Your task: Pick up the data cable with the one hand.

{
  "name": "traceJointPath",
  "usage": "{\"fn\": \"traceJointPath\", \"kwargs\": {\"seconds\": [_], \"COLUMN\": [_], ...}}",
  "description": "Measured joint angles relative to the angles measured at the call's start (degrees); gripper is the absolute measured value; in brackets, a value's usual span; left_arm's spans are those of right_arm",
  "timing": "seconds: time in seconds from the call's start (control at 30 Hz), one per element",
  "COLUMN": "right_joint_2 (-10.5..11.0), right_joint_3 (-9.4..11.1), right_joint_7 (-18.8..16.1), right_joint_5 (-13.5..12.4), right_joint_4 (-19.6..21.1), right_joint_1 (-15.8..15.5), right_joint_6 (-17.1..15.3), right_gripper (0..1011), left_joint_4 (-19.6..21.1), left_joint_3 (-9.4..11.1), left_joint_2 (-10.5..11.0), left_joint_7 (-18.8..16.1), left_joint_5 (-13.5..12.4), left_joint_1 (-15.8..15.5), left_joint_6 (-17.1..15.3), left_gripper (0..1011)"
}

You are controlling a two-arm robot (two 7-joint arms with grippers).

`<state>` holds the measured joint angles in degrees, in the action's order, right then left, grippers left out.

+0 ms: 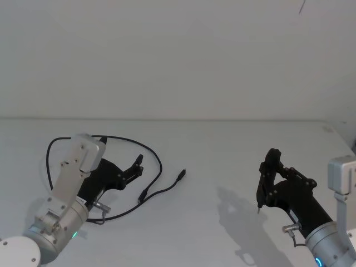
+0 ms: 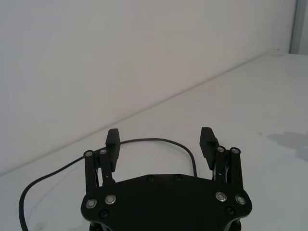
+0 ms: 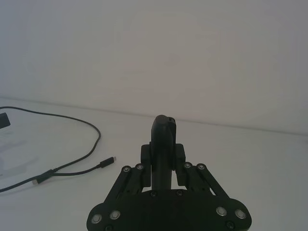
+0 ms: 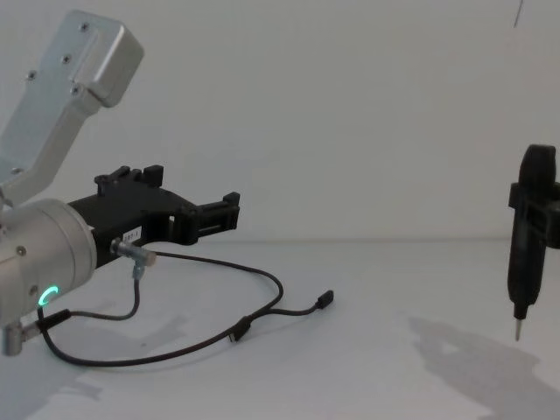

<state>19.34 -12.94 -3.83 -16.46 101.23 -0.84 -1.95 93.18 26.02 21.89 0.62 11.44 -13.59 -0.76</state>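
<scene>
Spread wide, the left claw (image 1: pixel 138 164) hovers over the data cable (image 1: pixel 161 167), which lies looped on the worktop (image 1: pixel 222 156). It should drop straight down so one strand sits between its jaws, then close; the right claw (image 1: pixel 259 207), holding a black screwdriver-like tool, idles well apart

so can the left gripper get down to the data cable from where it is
Probably yes. The left gripper hangs open above the loop of the data cable, nothing between them; the right gripper sits well off to the side.
</scene>
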Motion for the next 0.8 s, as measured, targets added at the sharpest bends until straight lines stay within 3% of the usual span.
{"fn": "traceJointPath", "kwargs": {"seconds": [0.57, 0.8], "right_joint_2": [0.00, 0.00], "right_joint_3": [0.00, 0.00], "right_joint_7": [0.00, 0.00], "right_joint_5": [0.00, 0.00], "right_joint_4": [0.00, 0.00], "right_joint_1": [0.00, 0.00], "right_joint_6": [0.00, 0.00], "right_gripper": [279, 279], "left_joint_4": [-0.04, -0.62], "left_joint_3": [0.00, -0.04], "left_joint_2": [-0.02, 0.14], "left_joint_7": [0.08, 2.54], "left_joint_5": [0.05, 0.97], "left_joint_1": [-0.01, -0.89], "left_joint_6": [-0.03, 0.29], "left_gripper": [1001, 1001]}}
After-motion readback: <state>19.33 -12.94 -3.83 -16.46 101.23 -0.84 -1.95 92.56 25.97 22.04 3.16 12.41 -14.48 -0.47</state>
